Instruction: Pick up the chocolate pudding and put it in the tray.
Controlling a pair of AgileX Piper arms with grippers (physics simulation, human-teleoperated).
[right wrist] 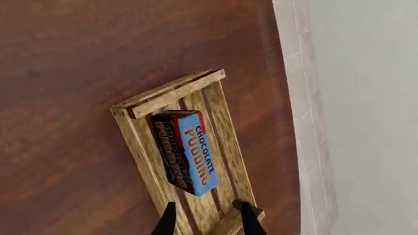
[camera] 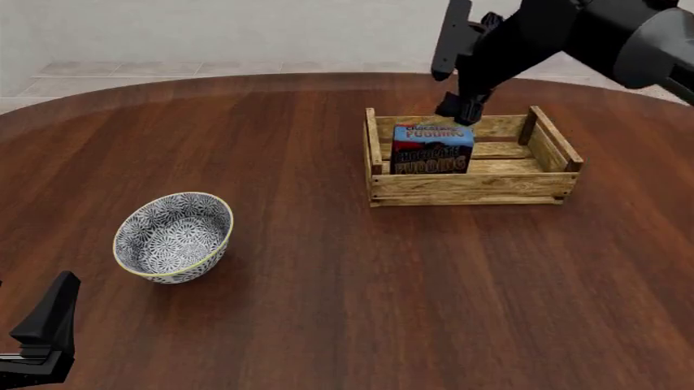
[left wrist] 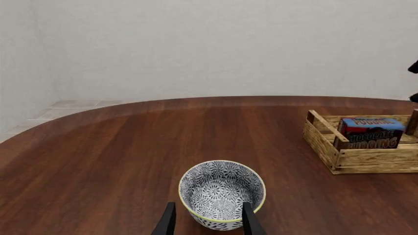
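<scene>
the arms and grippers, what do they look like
Both are black. The right arm is thick and rounded and carries a dark gripper. The left gripper shows two thin, flat, tapered black fingers. No cables or markings visible.

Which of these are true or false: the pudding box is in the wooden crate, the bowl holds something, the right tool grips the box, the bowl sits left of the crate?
1. The pudding box is in the wooden crate. True.
2. The bowl holds something. False: it is empty.
3. The right tool grips the box. False: it is above the box, open.
4. In the front view, the bowl sits left of the crate. True.
</scene>
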